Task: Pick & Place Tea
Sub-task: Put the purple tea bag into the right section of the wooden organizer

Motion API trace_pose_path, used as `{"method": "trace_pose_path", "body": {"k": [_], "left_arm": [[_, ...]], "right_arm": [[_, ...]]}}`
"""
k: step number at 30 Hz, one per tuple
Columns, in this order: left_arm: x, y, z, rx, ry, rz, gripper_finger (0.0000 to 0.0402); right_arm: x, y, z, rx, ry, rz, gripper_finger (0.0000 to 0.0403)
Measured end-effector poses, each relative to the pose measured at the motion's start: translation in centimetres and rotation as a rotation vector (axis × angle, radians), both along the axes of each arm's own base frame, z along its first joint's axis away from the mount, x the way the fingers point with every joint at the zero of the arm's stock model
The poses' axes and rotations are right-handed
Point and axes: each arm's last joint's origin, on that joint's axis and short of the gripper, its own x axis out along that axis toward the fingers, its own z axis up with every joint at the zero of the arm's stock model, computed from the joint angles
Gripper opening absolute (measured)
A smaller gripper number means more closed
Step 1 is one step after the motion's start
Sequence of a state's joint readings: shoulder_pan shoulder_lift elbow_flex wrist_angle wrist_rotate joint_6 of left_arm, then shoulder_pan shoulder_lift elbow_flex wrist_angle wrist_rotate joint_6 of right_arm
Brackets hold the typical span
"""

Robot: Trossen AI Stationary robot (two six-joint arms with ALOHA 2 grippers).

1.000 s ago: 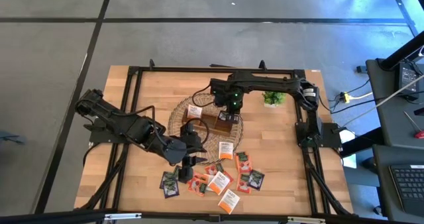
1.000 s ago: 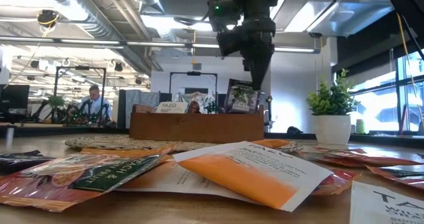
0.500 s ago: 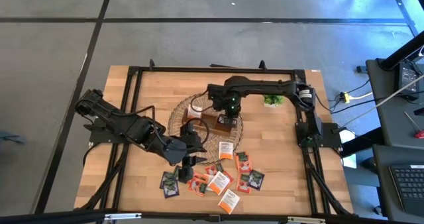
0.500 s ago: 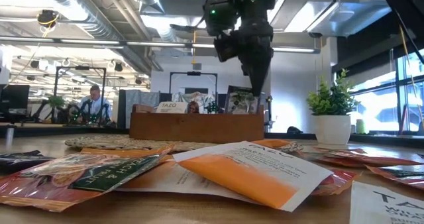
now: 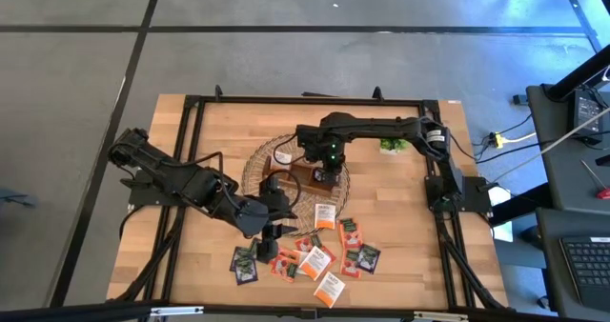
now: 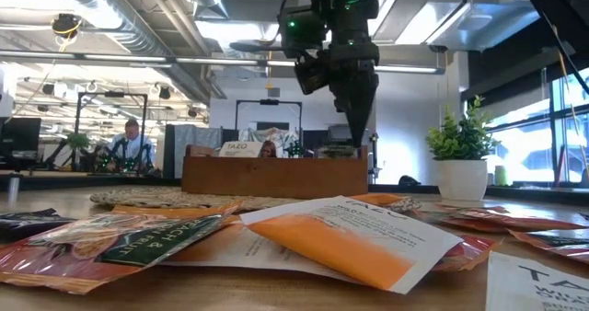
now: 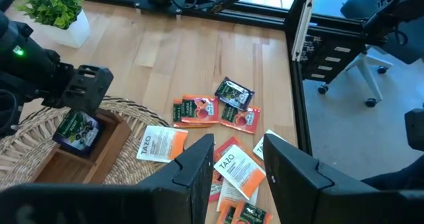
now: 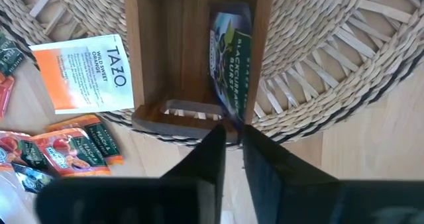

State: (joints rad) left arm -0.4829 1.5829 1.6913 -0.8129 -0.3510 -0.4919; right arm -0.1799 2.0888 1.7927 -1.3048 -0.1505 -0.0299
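Note:
A dark green-black tea sachet stands tilted in the end compartment of the brown wooden tray, its top edge just showing over the tray wall. My right gripper points down right above it, its fingers a narrow gap apart, with the sachet's upper edge at the gap. The tray rests on a round wicker mat. Several more tea sachets lie on the table near its front. My left gripper hangs open above them, nothing between its fingers. My right gripper comes at the dark sachet's upper edge from above, pointing down, one finger on each side of it. A gap shows between the fingertips, and I cannot tell whether they touch the sachet. The sachet's lower end is down inside the tray compartment.
A white-and-orange sachet lies flat just beside the tray's end. Another sachet sits in the tray's far compartment. A small potted plant stands at the back right. Black frame rails border the table.
My right gripper has come down with the dark sachet. The sachet, which stood well above the tray's wall, has sunk into the compartment until only its top edge shows.

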Motion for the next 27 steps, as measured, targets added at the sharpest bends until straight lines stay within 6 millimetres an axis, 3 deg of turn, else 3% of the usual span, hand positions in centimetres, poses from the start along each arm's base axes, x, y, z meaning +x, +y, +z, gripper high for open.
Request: {"method": "trace_pose_path", "body": {"k": [7,14,17,20,24,27], "left_arm": [[0.0,0.0,0.0,0.016,-0.002,-0.007,0.0127],[0.3,0.5,0.0,0.072,-0.023,0.055,0.0127],[1.4,0.8,-0.5,0.041,-0.029,0.077,0.0127],[3.2,0.8,-2.0,0.046,0.005,0.039,0.0127],[6.4,1.0,-5.6,0.093,0.092,-0.003,0.0127],[8.9,1.3,-7.6,0.049,0.083,-0.107,0.0127]], "right_arm": [[-0.5,0.1,1.1,-0.004,-0.002,-0.031,0.0097],[-3.6,1.2,7.5,0.003,-0.111,-0.148,0.0101],[-6.0,3.4,10.5,0.045,-0.197,-0.173,0.0101],[-8.3,6.1,11.9,0.083,-0.299,-0.207,0.0101],[-10.7,9.7,11.9,0.163,-0.429,-0.268,0.0101],[-12.5,11.9,10.4,0.217,-0.428,-0.295,0.0101]]}}
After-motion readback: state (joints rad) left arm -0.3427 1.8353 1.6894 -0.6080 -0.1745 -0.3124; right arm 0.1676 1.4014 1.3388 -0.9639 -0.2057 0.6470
